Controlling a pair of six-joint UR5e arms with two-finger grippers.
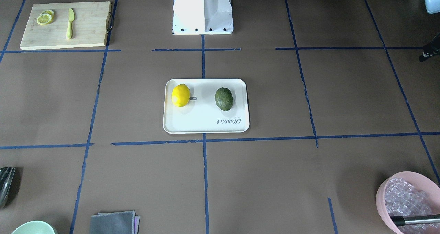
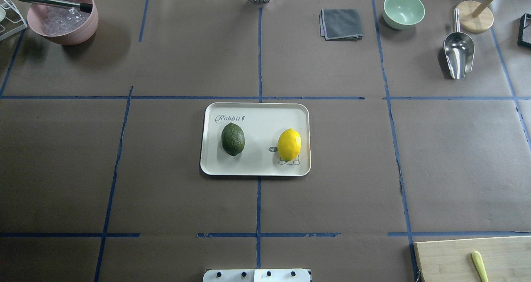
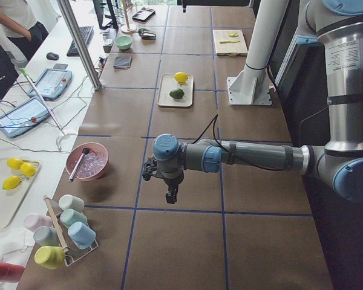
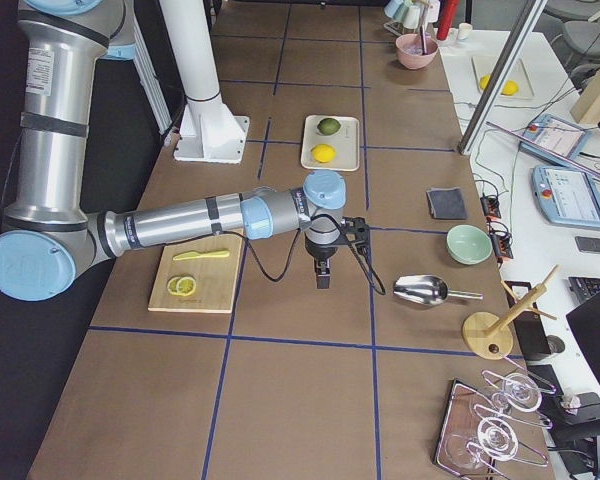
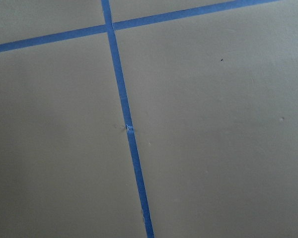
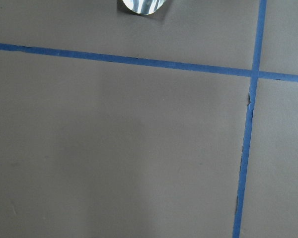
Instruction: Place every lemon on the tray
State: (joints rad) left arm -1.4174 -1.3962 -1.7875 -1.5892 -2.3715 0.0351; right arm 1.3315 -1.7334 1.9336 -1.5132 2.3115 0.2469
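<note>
In the front-facing view we find both fruits on the tray (image 1: 206,118) at frame centre. The yellow lemon (image 1: 180,95) lies toward its left end and the green lemon (image 1: 223,99) toward its right, well apart and off the rim, so we judge the placing done. Finishing well means keeping both arms away from the tray so neither fruit is nudged into a roll. The overhead view mirrors this, green at left and yellow at right, and no arm enters the frame. In the left-end view the near arm stretches level across the lower middle. Its left gripper (image 3: 170,194) points down over bare table, far from the tray in the upper middle, and we cannot tell whether its fingers are apart or together. In the right-end view the right gripper (image 4: 322,275) hangs likewise beside the cutting board (image 4: 195,270), its state equally unclear. Both wrist views show little beyond paper and blue tape, with no fingers.
</note>
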